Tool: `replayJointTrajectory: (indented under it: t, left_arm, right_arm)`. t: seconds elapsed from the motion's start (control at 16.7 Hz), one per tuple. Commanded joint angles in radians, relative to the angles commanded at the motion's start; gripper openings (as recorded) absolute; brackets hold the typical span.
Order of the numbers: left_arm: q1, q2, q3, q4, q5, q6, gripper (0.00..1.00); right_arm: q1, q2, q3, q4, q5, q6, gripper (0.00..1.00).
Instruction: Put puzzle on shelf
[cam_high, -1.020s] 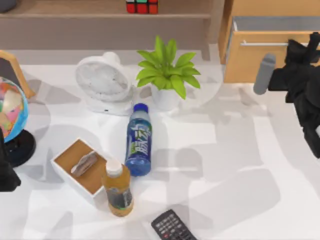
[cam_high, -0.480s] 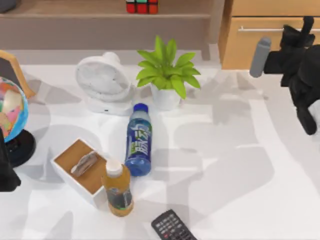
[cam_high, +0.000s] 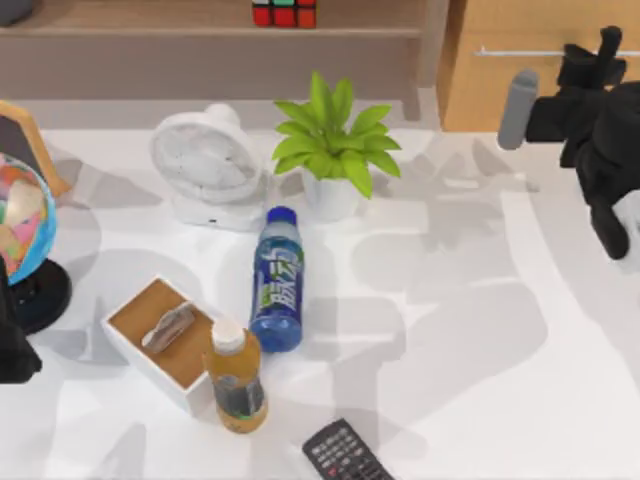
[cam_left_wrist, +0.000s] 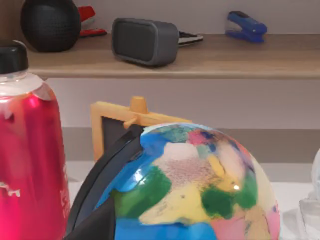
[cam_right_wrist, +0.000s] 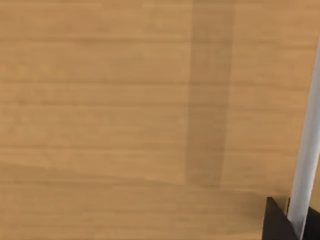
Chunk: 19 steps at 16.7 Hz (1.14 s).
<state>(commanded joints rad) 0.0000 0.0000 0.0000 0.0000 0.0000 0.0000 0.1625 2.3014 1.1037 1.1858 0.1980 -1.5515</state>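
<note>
Top view: we see the puzzle (cam_high: 284, 13) already on the shelf (cam_high: 200, 32), top edge, well apart from both arms. Open white table (cam_high: 450, 340) on the right half. Right gripper (cam_high: 590, 62) sits at the drawer cabinet (cam_high: 520, 40), by its bar handle (cam_high: 520, 52); finger gap can't be told. Left arm parked at left edge by the globe (cam_high: 22, 218).
Left wrist view: globe up close, shelf behind.
Right wrist view: cabinet wood, handle.

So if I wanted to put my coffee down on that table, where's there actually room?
The widest bare stretch of table lies on the right, between the blue bottle and the right arm, in front of the drawer cabinet. The left half is crowded: fan, potted plant, tissue box, orange bottle, globe.
</note>
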Motion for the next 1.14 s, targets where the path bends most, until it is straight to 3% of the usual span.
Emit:
replayJointTrajectory:
  t: [0.78, 1.14]
  left_arm:
    - [0.0, 0.0, 0.0, 0.0, 0.0, 0.0, 1.0]
    - [0.0, 0.0, 0.0, 0.0, 0.0, 0.0, 1.0]
  right_arm:
    - [0.0, 0.0, 0.0, 0.0, 0.0, 0.0, 0.98]
    - [0.0, 0.0, 0.0, 0.0, 0.0, 0.0, 1.0]
